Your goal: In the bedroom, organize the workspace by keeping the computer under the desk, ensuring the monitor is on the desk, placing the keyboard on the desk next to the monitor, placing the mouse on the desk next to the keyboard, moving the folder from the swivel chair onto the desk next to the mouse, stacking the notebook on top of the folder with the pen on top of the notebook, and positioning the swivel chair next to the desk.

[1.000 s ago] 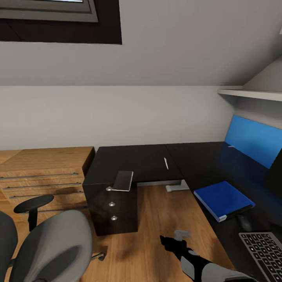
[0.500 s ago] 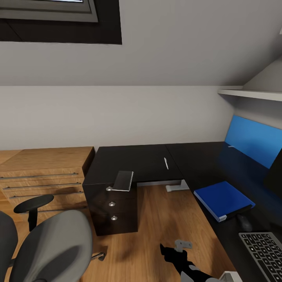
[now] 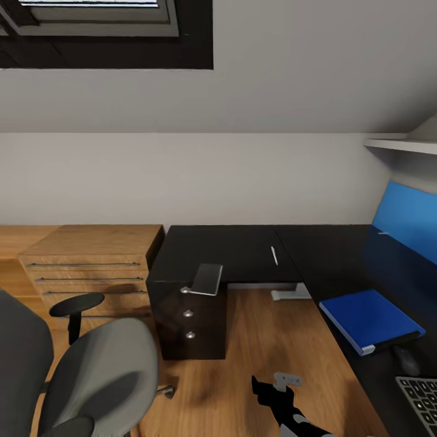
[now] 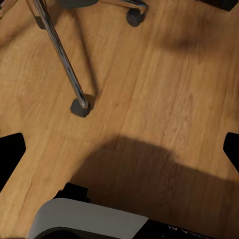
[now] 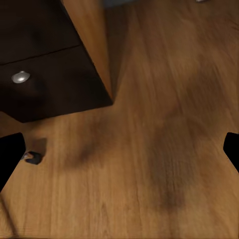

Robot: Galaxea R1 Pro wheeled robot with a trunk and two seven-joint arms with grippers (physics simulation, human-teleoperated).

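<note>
Blue folder (image 3: 370, 320) lies flat on the black desk (image 3: 243, 252), mouse (image 3: 406, 360) just beside it, well apart from the right gripper (image 3: 276, 383) low over wood floor (image 5: 164, 149); both grippers' fingertips (image 4: 11, 149) spread wide, holding nothing.

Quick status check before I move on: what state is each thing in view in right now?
Bright blue flat folder: closed, lying flat on the glossy black desk.
Small black mouse: on the desk, beside the folder.
Black keyboard: flat on the desk.
White pen: lying on the desk.
Grey padded swivel chair: upright, seat empty.
</note>
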